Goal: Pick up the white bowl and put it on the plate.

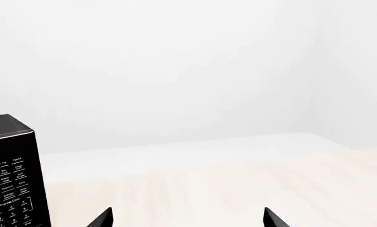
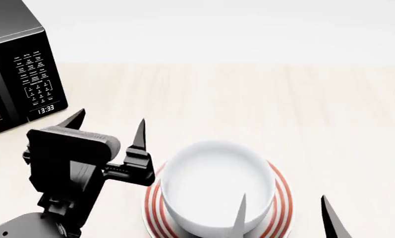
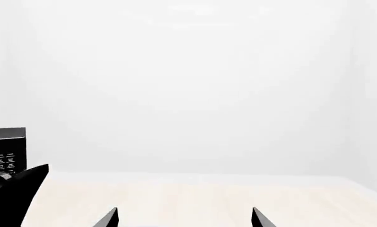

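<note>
In the head view the white bowl (image 2: pixel 214 183) sits upright on the plate (image 2: pixel 283 198), whose red rings show around it, near the front of the wooden table. My left gripper (image 2: pixel 108 130) is open and empty, raised just left of the bowl. My right gripper (image 2: pixel 283 218) is open and empty, one finger over the bowl's near rim, the other to its right. In the left wrist view (image 1: pixel 187 218) and the right wrist view (image 3: pixel 184 217) spread fingertips show over bare table, with part of my left gripper also at the left edge of the right wrist view; bowl and plate are out of view there.
A black microwave (image 2: pixel 15 64) stands at the table's back left; it also shows in the left wrist view (image 1: pixel 12 179) and at the edge of the right wrist view (image 3: pixel 5 149). A white wall lies behind the pale wooden table (image 2: pixel 263 99).
</note>
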Tool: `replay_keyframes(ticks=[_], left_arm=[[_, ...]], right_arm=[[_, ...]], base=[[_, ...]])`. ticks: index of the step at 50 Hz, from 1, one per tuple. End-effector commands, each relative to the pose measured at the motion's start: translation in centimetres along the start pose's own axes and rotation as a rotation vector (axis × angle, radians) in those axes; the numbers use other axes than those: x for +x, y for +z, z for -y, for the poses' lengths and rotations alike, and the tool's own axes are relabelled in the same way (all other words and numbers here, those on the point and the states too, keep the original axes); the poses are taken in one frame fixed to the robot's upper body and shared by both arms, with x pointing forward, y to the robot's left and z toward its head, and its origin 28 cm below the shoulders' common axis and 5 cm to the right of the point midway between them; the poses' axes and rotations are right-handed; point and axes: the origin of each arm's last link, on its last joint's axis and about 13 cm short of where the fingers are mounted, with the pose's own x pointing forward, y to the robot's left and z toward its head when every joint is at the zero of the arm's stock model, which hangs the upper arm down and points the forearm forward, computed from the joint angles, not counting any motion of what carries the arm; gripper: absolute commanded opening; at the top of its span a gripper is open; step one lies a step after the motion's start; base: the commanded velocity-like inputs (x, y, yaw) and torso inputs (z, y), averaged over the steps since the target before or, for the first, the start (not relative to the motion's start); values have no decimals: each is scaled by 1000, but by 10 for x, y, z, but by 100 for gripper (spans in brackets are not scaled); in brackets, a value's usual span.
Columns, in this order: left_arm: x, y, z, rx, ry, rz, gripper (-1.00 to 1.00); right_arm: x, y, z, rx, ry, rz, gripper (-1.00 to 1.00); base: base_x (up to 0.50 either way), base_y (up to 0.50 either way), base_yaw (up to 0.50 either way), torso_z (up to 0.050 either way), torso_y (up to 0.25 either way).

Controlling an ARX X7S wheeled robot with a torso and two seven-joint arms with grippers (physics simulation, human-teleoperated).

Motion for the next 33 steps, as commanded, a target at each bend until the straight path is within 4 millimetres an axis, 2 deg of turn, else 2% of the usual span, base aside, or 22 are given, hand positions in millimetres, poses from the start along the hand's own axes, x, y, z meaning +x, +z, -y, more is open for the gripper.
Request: replay_keyframes(ticks=[1, 12, 25, 33], left_arm=[[-30, 15, -8, 51, 48, 161, 100], [-66, 23, -11, 24, 64, 203, 100], [-95, 34, -15, 28, 99, 270, 100], [-112, 41, -16, -37, 91, 260, 100]], right_arm=[[-4, 22, 0, 0, 7, 61, 100], [-9, 39, -1, 1, 14, 118, 100], [-13, 52, -4, -1, 32, 165, 100], [-17, 59, -4, -2, 42, 194, 100]], base=[[0, 0, 0, 0, 0], [0, 0, 0, 0, 0], [0, 0, 0, 0, 0], [0, 0, 0, 0, 0]])
